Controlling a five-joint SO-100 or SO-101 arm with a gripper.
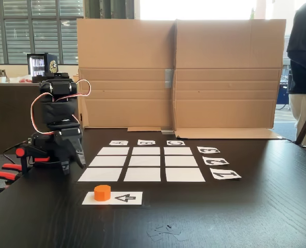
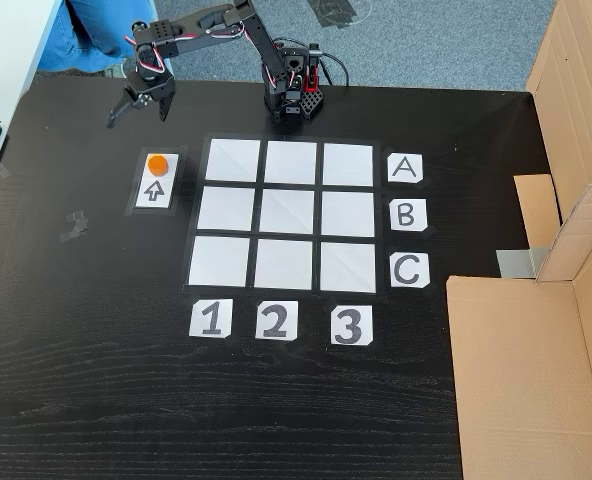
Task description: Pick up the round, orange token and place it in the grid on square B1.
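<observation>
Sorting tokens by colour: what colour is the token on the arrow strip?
Bright orange token, clearest in the fixed view from above.

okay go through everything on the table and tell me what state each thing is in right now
token: resting on the arrow strip, outside the grid, not gripped.
claw: open, empty, hanging beside the strip, apart from the token.
grid: all nine white rectangles bare.
square B1: unoccupied.
letter and number cards: lying flat along two grid edges.
cardboard screen: standing upright at the table's edge.
</observation>
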